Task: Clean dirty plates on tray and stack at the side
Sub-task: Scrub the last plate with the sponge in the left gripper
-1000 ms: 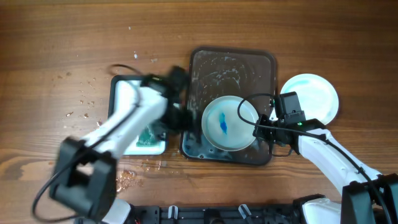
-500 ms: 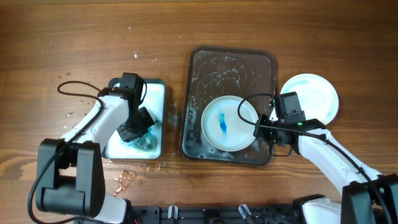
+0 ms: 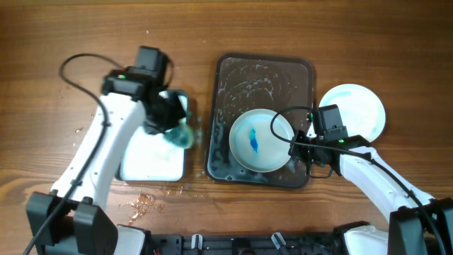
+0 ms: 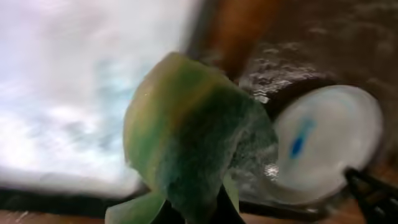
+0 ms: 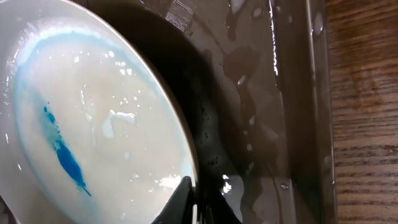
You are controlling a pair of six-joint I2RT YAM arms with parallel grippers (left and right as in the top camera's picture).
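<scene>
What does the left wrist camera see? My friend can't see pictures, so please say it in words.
A green sponge fills the middle, close up and blurry. Behind it on the right, a white plate with a blue smear lies in a dark, wet tray; on the left is a blurred white tub.

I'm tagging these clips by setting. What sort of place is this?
Probably a robot-lab dishwashing mock-up, not a real kitchen: a wooden table instead of a sink, a wet tray holding a blue-smeared plate, and a green sponge in the left gripper.
</scene>
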